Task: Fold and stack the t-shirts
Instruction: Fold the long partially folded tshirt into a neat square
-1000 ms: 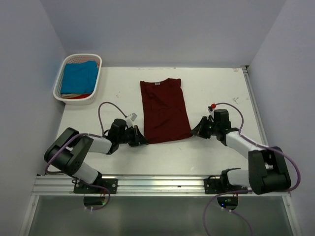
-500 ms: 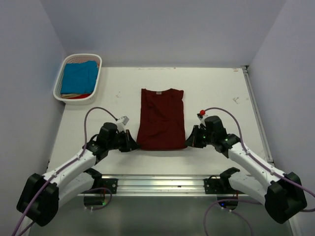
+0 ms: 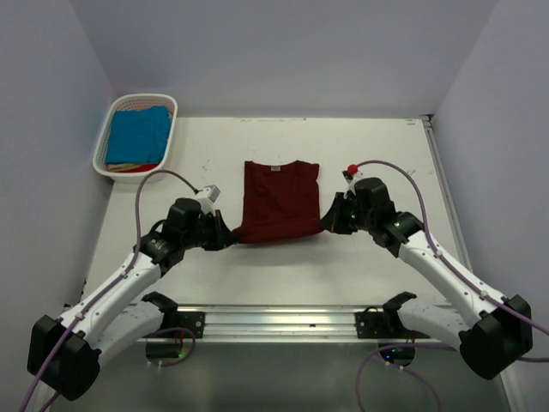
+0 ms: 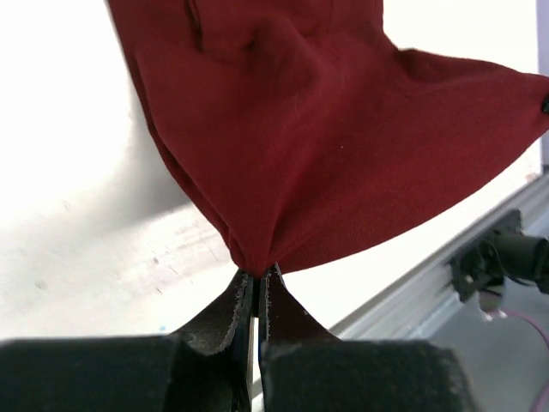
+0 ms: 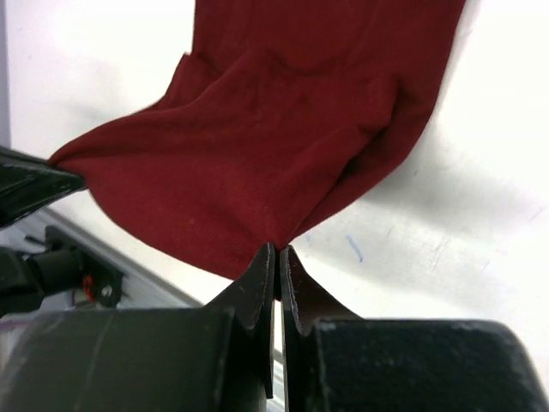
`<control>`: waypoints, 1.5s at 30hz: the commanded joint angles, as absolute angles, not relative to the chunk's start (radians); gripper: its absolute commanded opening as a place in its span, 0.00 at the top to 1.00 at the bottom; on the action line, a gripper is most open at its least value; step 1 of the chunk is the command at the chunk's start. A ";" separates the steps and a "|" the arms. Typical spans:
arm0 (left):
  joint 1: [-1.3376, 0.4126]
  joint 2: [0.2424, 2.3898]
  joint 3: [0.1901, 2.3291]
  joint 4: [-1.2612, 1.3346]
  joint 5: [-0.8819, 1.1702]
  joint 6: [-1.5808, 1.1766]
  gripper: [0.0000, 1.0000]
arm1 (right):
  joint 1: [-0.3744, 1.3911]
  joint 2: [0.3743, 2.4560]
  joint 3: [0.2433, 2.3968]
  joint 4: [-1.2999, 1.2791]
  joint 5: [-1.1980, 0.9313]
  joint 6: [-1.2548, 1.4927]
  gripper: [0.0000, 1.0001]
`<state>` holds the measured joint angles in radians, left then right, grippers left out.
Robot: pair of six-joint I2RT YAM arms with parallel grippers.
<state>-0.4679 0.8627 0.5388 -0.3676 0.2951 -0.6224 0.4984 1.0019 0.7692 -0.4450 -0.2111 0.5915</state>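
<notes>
A dark maroon t-shirt (image 3: 279,199) lies folded lengthwise at the table's middle, its near hem raised off the surface. My left gripper (image 3: 230,233) is shut on the hem's left corner (image 4: 254,262). At the other corner (image 5: 276,245) my right gripper (image 3: 327,223) is shut on the cloth. The maroon t-shirt (image 4: 326,129) sags between the two grips, and its far part with the neck rests flat. A turquoise-blue t-shirt (image 3: 137,134) lies folded in the basket at the far left.
A white slatted basket (image 3: 167,137) stands at the far left corner with other cloth under the blue shirt. An aluminium rail (image 3: 283,319) runs along the near table edge. A raised strip (image 3: 442,184) borders the table's right side.
Both grippers have lifted the maroon shirt's near hem and carried it away from the near edge toward the collar. The shirt's visible length has shortened.
</notes>
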 commanded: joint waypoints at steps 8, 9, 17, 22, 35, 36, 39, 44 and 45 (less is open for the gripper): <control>-0.397 1.117 0.785 -0.216 0.083 -0.436 1.00 | 0.497 1.255 1.000 -0.327 -0.006 0.503 1.00; -0.394 1.136 0.831 -0.207 0.086 -0.431 1.00 | 0.497 1.284 1.015 -0.325 -0.003 0.497 1.00; -0.364 1.368 1.037 -0.138 0.120 -0.391 1.00 | 0.491 1.416 1.182 -0.319 0.139 0.469 1.00; -0.333 1.538 1.133 -0.074 0.170 -0.393 1.00 | 0.469 1.549 1.281 -0.322 0.176 0.471 1.00; -0.270 1.896 1.380 0.041 0.278 -0.431 1.00 | 0.422 1.801 1.408 -0.241 0.224 0.477 1.00; -0.259 1.922 1.390 0.044 0.281 -0.433 1.00 | 0.410 1.815 1.413 -0.235 0.225 0.480 1.00; -0.242 1.962 1.426 0.058 0.310 -0.445 1.00 | 0.390 1.851 1.434 -0.215 0.230 0.477 1.00; -0.213 2.071 1.587 0.043 0.331 -0.446 1.00 | 0.354 1.943 1.560 -0.227 0.219 0.474 1.00; -0.204 2.130 1.627 0.035 0.340 -0.449 1.00 | 0.350 1.968 1.590 -0.232 0.227 0.480 1.00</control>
